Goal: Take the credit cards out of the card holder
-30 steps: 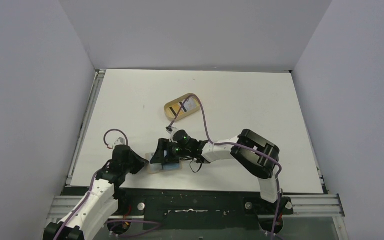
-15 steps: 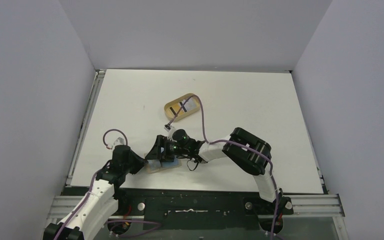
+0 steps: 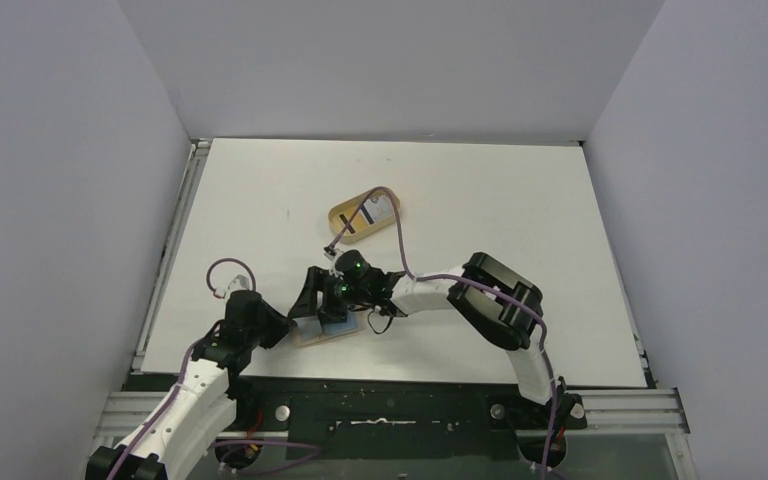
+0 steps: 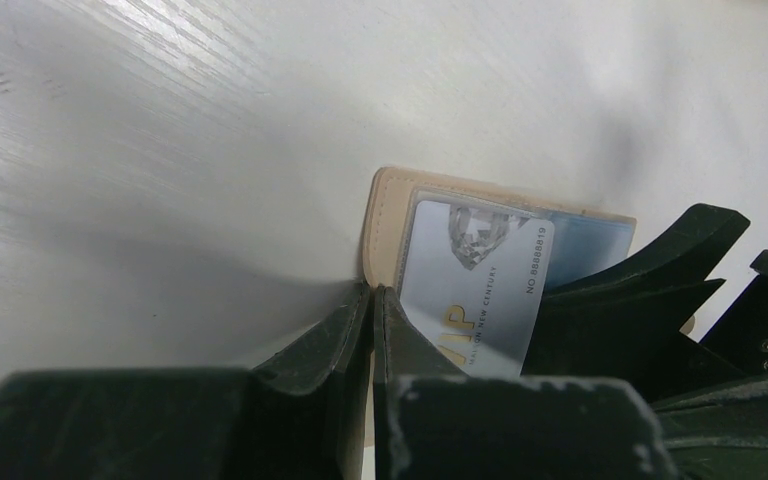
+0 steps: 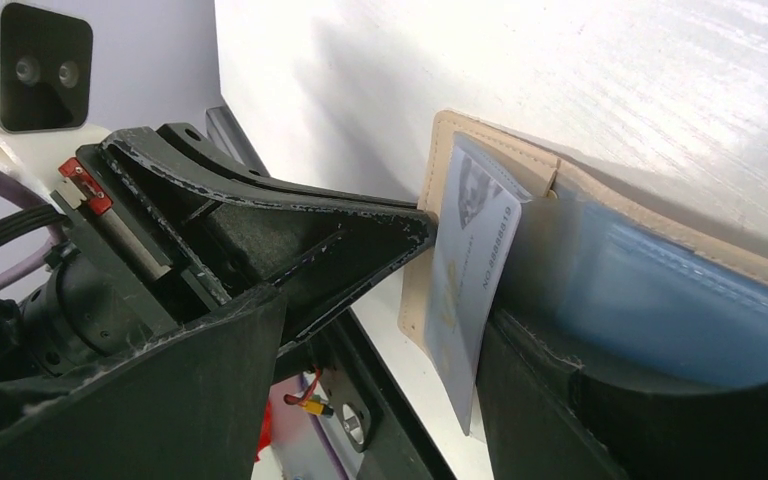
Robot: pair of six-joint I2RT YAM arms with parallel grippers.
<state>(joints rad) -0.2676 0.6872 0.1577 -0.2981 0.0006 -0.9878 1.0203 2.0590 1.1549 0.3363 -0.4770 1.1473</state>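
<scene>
A whitish credit card (image 4: 475,290) stands half out of the open card holder (image 4: 385,225), which lies on the surface (image 4: 210,120) near the arms. The left gripper (image 4: 372,300) is clenched on the holder's tan edge, probably to anchor it. The right gripper (image 3: 322,308) straddles the card with its jaws apart and one finger against it. Two more cards lie in the wooden tray (image 3: 340,215).

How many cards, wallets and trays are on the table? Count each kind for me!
Thin plastic cards: 3 that I can see, one in the wallet, two in the tray
Tan bifold wallet, light blue inside: 1
Oval tan wooden tray: 1
Total: 5
</scene>
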